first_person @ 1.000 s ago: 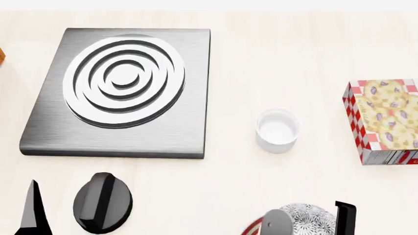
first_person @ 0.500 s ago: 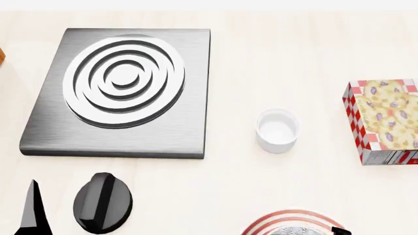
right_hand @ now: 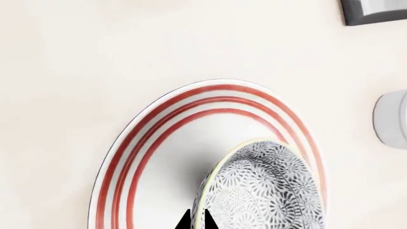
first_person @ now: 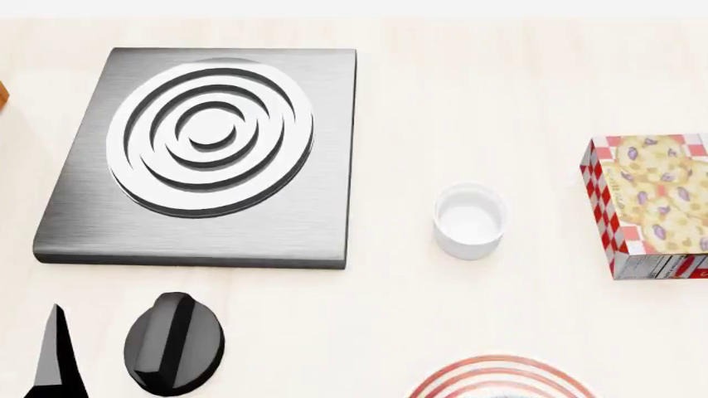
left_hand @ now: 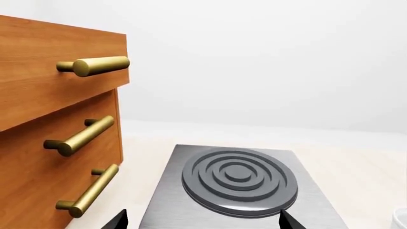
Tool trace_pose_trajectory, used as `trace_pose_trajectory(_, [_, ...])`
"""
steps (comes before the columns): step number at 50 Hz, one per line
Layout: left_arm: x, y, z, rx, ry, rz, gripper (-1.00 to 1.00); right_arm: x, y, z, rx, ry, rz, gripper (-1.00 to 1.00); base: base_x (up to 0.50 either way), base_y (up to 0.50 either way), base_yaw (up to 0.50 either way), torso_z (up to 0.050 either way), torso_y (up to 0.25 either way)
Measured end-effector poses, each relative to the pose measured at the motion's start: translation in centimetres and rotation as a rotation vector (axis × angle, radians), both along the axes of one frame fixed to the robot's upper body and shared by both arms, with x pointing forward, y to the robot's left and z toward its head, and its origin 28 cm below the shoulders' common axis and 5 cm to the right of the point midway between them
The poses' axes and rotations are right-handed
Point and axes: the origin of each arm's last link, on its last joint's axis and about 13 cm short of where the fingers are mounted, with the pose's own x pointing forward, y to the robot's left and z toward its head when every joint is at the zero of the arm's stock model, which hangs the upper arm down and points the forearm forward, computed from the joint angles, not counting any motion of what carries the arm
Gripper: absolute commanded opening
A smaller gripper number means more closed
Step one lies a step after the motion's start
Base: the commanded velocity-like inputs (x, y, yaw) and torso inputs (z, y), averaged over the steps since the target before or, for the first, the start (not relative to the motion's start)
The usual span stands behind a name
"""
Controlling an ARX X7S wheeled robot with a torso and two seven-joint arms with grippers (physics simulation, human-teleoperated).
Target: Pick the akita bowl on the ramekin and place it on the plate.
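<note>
Akita bowl point(right_hand: 267, 191) hangs over the plate point(right_hand: 137, 157) in our right wrist view, its speckled inside facing the camera, so it looks tilted or on edge rather than sitting flat. We cannot tell whether it already touches the plate; the dark shadow beneath suggests it is close. Right gripper point(right_hand: 196, 220): two black tips show at the frame edge, set close together along the bowl's rim, so we read the claw as pinching that rim.

Ramekin point(first_person: 470, 220) stands bare on the table in the head view, between the metal burner slab point(first_person: 205, 157) and the printed food box point(first_person: 652, 203). Only the plate's far red-ringed arc shows at that view's lower edge; the bowl is out of sight there.

Left gripper point(left_hand: 200, 220) idles near the burner, beside the wooden drawers point(left_hand: 57, 129); its two dark tips stand wide apart, released, holding nothing.

We judge the step in hand to be the placing. The bowl sits toward one side of the plate, near the rings. The next move calls for levelling it, settling it inside the rim, then parting the fingers.
</note>
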Motion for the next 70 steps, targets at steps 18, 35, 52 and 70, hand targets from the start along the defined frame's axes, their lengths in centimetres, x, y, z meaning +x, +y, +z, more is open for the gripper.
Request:
trace_pose_trajectory(18, [0.0, 0.0, 0.1, 0.001, -0.003, 0.003, 1.0, 0.1, 0.2, -1.0, 0.03, -0.001, 0.002, -1.0, 0.0, 0.0, 0.0, 0.0, 0.0])
trace_pose_trajectory(35, [0.0, 0.1, 0.1, 0.004, -0.007, 0.006, 1.0, 0.0, 0.3, -1.9, 0.059, 0.005, 0.002, -1.0, 0.0, 0.0, 0.0, 0.0, 0.001])
trace_pose_trajectory(52, [0.0, 0.1, 0.2, 0.005, -0.009, 0.008, 1.0, -0.1, 0.3, -2.7, 0.076, 0.021, -0.004, -1.0, 0.0, 0.0, 0.0, 0.0, 0.0])
trace_pose_trajectory(70, [-0.1, 0.1, 0.2, 0.007, -0.011, 0.009, 1.0, 0.0, 0.2, -3.5, 0.097, 0.021, -0.021, 1.0, 0.0, 0.0, 0.0, 0.0, 0.0])
